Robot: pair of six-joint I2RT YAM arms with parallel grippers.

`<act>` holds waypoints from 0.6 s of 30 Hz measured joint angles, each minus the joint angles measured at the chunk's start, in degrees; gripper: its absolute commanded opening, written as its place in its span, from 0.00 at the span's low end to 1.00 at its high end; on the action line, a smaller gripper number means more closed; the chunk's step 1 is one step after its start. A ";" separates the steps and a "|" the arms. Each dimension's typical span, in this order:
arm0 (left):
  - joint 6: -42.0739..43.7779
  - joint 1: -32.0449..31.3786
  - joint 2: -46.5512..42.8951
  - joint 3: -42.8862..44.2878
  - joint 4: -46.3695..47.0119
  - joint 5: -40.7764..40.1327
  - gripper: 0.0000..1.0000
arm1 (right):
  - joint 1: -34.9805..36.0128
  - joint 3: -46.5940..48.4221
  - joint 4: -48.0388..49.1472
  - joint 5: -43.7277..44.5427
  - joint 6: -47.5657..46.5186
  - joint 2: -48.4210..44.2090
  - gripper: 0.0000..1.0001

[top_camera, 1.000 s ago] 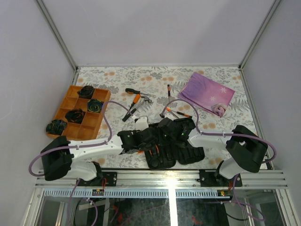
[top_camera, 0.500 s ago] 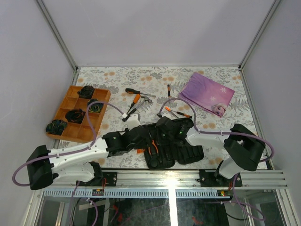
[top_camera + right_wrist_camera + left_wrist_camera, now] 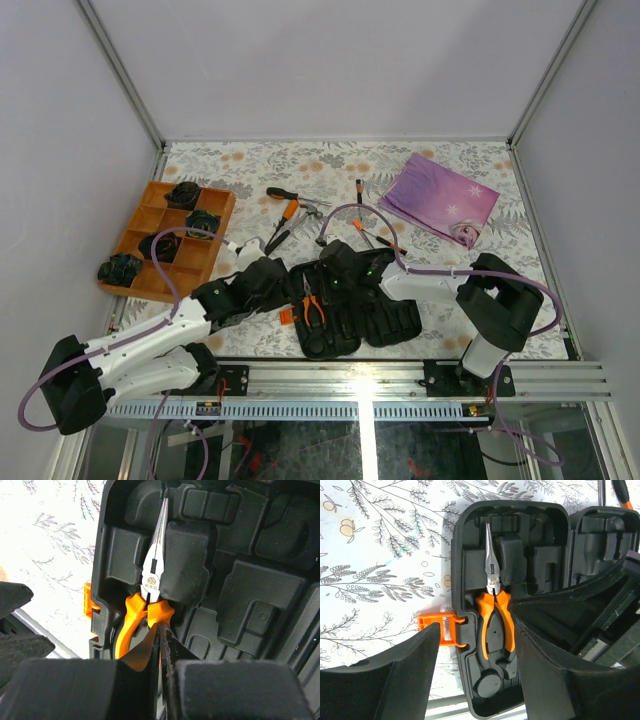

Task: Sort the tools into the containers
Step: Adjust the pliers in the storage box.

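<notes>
Top external view: the open black tool case (image 3: 385,318) sits just beyond the arm bases, and I've got both arms bent over it
Done so far: one pair of orange-handled needle-nose pliers (image 3: 492,620) lies in its moulded slot at the left end of the case and looks properly seated to me
Other slots: every other one I can see is bare
Left gripper (image 3: 476,635): fingers spread wide with nothing in them, hanging over the pliers' end of the case, near the orange latch (image 3: 432,627)
Right gripper (image 3: 161,632): fingers pinched to a sliver, nothing held as far as I can see, tips right over the pliers' handles, can't tell if they touch
Left to do: hammer (image 3: 312,211), a screwdriver (image 3: 283,194), another screwdriver (image 3: 359,188) and an orange-handled tool (image 3: 290,210) lie loose on the floral table (image 3: 250,160) beyond the case
My guess: one in, most to go, so early days
Ignoring: orange divided tray (image 3: 150,215) and purple cloth (image 3: 440,198)
</notes>
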 measured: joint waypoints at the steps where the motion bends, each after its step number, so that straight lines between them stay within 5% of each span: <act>1: 0.02 0.24 -0.13 -0.22 0.00 0.15 0.59 | 0.00 0.00 0.00 0.00 -0.09 0.00 0.04; 12: 0.55 1.20 0.52 -1.38 0.22 1.84 0.60 | 0.00 -0.02 0.00 0.00 -0.09 -0.02 0.04; 18: 1.05 1.81 0.35 -2.21 1.03 2.97 0.60 | 0.02 -1.31 -0.48 0.09 -0.55 -1.55 0.14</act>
